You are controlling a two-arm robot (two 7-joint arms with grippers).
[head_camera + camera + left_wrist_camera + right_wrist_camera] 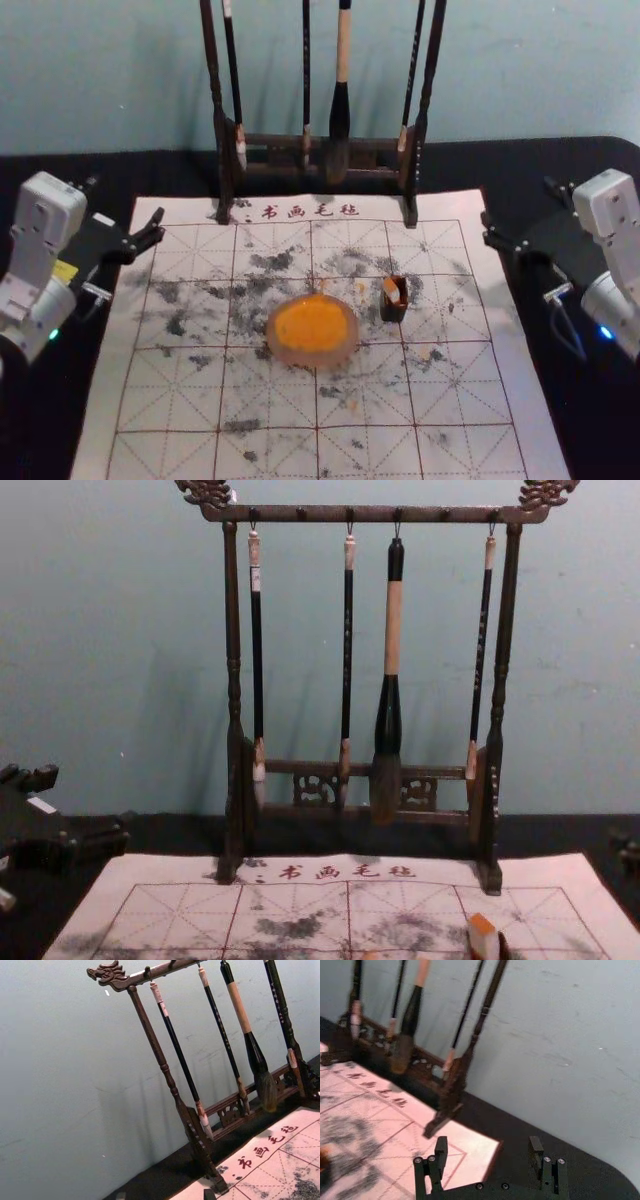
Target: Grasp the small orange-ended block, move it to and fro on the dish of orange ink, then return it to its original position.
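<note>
Left to right from my console: my left end effector (128,200) hung over the left edge of the mat, released, fingers spread, nothing between them. White felt mat with red grid lines and grey ink smudges (460,400) lay on the black worktop (45,430). Dark carved wooden rack (225,160) stood at the mat's far edge, four brushes hanging, including a thick one with a black and tan handle (340,100). Round translucent dish (290,354) sat near the mat's middle, orange ink (312,325) inside. Just right of it, the small pale block with an orange end (391,287) stood in a small dark open-topped holder (393,313), orange end up, slightly tilted. My right end effector (518,200) hung by the mat's right edge, also released, fingers wide apart, empty.
</note>
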